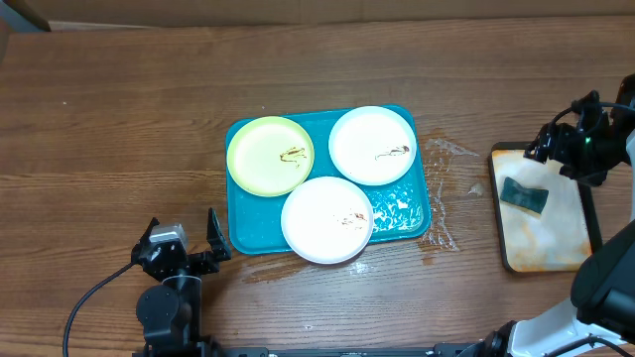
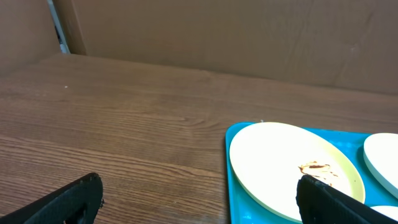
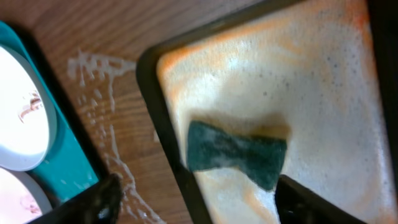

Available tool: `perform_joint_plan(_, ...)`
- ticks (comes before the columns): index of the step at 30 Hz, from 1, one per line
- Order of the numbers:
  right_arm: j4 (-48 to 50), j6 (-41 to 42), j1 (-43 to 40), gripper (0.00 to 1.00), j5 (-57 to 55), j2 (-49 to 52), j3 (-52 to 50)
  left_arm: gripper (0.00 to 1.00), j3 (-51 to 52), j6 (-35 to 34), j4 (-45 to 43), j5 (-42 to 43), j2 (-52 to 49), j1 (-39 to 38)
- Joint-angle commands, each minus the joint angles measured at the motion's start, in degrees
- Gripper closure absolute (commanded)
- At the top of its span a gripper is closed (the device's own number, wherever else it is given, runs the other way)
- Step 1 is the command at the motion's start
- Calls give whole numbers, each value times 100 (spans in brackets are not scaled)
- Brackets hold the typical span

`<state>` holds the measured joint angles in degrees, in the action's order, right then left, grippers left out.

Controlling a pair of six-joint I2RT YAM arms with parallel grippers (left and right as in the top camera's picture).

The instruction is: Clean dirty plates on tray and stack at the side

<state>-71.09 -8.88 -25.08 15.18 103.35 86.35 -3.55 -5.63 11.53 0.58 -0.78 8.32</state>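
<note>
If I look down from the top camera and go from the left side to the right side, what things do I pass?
left gripper → yellow-green plate → near white plate → far white plate → spilled water → foamy tray

The left arm (image 1: 167, 297) is matt black, built of rounded cylindrical joints, with a silver-grey block (image 1: 165, 236) on its wrist. A thin black cable (image 1: 94, 297) curves off its side. Its jaws are two flat black fingers (image 2: 68, 202) with rounded tips. The right arm (image 1: 571, 149) is black as well, with looped black wires (image 1: 580, 104) on top and a small green light (image 1: 587, 140). Lower down, a white link (image 1: 551, 322) meets a dark grey joint (image 1: 607, 283).
</note>
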Motion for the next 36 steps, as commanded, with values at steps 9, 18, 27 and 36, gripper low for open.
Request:
perform_joint_plan(9, -345, 461, 4, 39, 1038, -94, 72, 0, 17, 74, 7, -57, 52, 2)
perform_joint_plan(18, -566, 4435, 647, 51, -76, -96, 72, 0, 17, 72, 7, -57, 52, 2)
perform_joint_plan(27, -46, 6483, 1928, 54, -1467, -96, 72, 0, 17, 72, 7, -57, 52, 2)
perform_joint_plan(36, 94, 6791, 1779, 46, -1152, -96, 74, 0, 17, 72, 7, -57, 52, 2)
